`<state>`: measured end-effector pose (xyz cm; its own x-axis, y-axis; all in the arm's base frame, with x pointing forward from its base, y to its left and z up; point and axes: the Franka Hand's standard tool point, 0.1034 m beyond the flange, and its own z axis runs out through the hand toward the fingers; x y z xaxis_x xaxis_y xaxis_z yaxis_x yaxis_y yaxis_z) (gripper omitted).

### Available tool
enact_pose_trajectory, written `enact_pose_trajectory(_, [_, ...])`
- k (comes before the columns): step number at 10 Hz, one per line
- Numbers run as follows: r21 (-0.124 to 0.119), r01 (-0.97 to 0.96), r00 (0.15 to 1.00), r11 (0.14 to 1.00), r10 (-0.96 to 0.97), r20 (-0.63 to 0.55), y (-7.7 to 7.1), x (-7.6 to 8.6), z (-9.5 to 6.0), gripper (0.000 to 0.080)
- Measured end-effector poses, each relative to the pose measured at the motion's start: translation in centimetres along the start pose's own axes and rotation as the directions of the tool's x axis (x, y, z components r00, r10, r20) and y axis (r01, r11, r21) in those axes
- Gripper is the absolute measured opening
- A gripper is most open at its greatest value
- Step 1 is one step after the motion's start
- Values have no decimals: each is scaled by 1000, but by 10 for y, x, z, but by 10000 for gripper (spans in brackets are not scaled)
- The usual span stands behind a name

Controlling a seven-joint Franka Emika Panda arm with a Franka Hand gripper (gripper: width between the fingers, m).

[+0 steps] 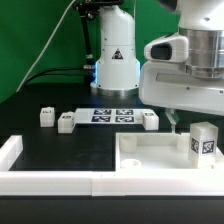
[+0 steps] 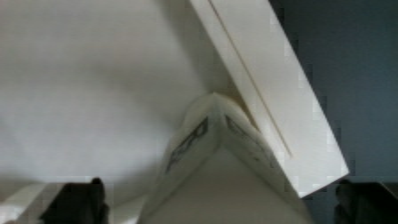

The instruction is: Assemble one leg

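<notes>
The tabletop (image 1: 60, 145) is black and flat. The marker board (image 1: 112, 115) lies flat near its middle, in front of the arm's base (image 1: 115, 65). Three small white blocks rest on the surface. One leg (image 1: 45, 117) is at the exterior view's left, with a second leg (image 1: 67, 122) just beside it. A third leg (image 1: 150, 121) is at the board's right end. A white tray-like piece (image 1: 160, 158) lies at front right. A white rail (image 1: 40, 182) borders the front edge.

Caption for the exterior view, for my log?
Gripper above the leg standing on the white tray-like piece; three other legs by the marker board.
</notes>
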<state>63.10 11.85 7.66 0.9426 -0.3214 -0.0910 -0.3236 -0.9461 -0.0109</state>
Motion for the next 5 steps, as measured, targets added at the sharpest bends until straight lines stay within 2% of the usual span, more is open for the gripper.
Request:
enact_pose_trajectory(3, [-1,311,951,951,-311,-1,-2,-1,-1,648])
enact_pose_trajectory(5, [-4,493,870,870,-493,-1,-1,0,-1,648])
